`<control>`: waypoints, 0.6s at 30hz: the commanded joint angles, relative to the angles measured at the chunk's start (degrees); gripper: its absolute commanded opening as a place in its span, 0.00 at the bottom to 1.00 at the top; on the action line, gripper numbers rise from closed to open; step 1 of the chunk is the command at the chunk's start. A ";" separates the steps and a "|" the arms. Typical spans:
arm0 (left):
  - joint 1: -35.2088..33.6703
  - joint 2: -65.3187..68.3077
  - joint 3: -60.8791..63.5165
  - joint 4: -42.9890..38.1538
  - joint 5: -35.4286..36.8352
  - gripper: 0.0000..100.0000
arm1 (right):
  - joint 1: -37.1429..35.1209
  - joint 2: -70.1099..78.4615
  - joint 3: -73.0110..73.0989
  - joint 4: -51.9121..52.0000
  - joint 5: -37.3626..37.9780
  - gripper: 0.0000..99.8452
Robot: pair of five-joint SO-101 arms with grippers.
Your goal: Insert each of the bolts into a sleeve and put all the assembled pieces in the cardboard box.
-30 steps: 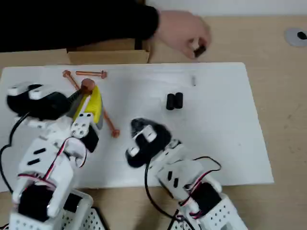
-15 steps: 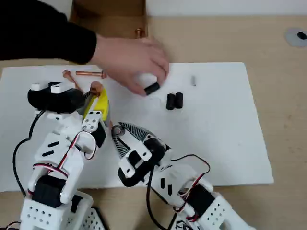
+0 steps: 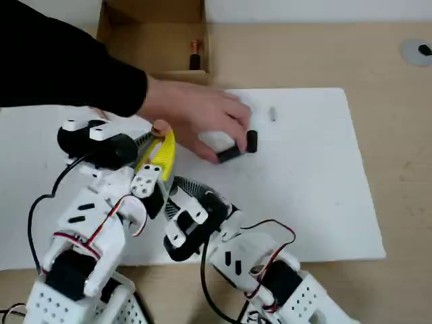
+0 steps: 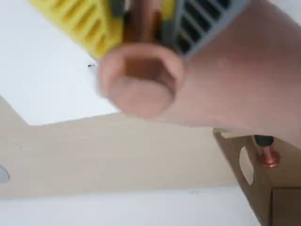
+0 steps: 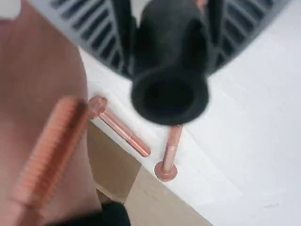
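My left gripper [image 3: 160, 143], with one yellow and one grey finger, is shut on a copper bolt [image 3: 160, 127], whose head [image 4: 141, 77] points up and away. Just in front of it, my right gripper [image 3: 174, 194] is shut on a black sleeve [image 5: 169, 89], whose open end faces the camera. The held bolt's threaded shank [image 5: 49, 153] lies close beside the sleeve. A person's hand [image 3: 202, 121] rests on a black sleeve [image 3: 229, 154], with another sleeve [image 3: 252, 140] next to it. The cardboard box [image 3: 152, 34] holds one assembled piece [image 3: 194, 55].
Two loose copper bolts [image 5: 120, 127] [image 5: 170, 153] lie near the white sheet's far edge. The person's dark-sleeved arm [image 3: 61, 67] crosses above my left arm. The white sheet [image 3: 304, 202] is mostly bare on its right half. A small grey pin [image 3: 273, 113] lies there.
The person's hand carried a black sleeve right, down to the sleeves on the sheet. My left gripper moved right with the bolt. My right gripper turned in towards it.
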 commanded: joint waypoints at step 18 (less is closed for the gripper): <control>1.23 -17.54 -5.19 14.68 0.00 0.01 | -0.66 -9.98 -0.04 2.64 -2.29 0.01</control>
